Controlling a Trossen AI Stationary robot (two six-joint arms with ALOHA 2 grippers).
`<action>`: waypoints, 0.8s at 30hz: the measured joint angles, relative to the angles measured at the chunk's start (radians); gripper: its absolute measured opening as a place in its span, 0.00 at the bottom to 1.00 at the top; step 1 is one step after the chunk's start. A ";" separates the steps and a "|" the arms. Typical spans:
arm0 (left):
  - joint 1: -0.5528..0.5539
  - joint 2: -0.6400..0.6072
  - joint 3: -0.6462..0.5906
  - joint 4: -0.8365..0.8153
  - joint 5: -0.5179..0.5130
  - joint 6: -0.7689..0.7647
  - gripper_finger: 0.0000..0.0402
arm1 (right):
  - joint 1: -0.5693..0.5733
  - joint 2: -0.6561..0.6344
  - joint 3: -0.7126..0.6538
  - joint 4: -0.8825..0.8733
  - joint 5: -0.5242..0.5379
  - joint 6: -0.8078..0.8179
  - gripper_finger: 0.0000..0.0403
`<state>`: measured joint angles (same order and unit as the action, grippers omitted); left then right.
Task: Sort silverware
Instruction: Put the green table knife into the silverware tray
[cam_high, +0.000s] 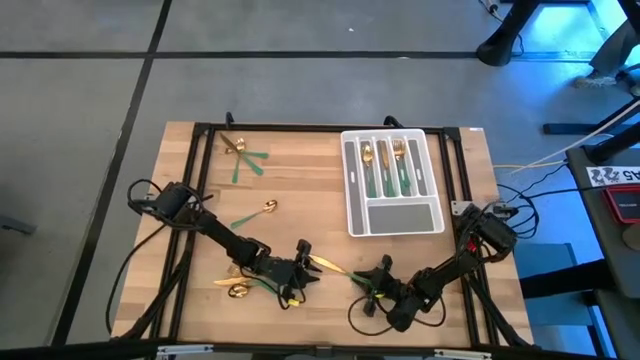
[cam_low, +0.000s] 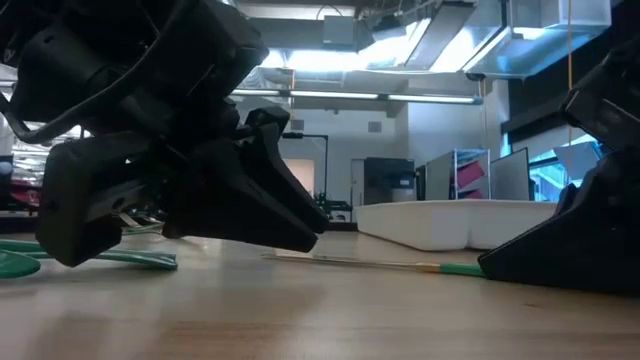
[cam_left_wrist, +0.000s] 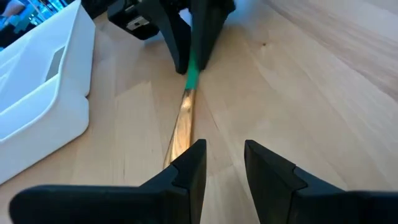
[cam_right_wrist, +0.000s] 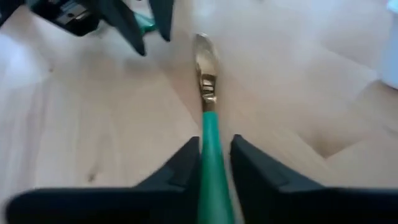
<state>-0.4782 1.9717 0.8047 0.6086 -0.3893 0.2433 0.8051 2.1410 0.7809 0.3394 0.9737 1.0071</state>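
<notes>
Currently: right pincer (cam_right_wrist: 214, 163) closed on knife handle.
Near the bench's (cam_high: 300, 215) front edge, the knife (cam_right_wrist: 208, 112) lies flat, blade toward the left pincer (cam_left_wrist: 224, 163), which hovers slightly open, gripping nothing. Farther back, the tray (cam_high: 355, 215) holds sorted silverware (cam_high: 385, 165).

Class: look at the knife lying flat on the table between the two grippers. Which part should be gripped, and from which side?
Grip the knife by its slim green handle, from the right arm's side. The knife lies flat with the handle toward the right gripper, whose fingers already straddle it; the gold blade points at the left gripper, which is only slightly open.
</notes>
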 joint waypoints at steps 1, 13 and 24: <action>0.000 0.000 0.000 0.007 0.000 0.000 0.25 | 0.000 0.000 0.001 -0.021 0.002 0.032 0.15; 0.043 0.007 0.001 0.024 0.051 0.089 0.41 | 0.012 0.000 0.001 -0.025 0.005 0.067 0.12; 0.253 0.007 0.003 -0.065 0.336 -0.238 0.55 | 0.013 0.002 0.001 -0.019 0.012 0.062 0.12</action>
<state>-0.2248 1.9785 0.8074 0.5432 -0.0537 0.0050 0.8177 2.1427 0.7818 0.3208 0.9855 1.0695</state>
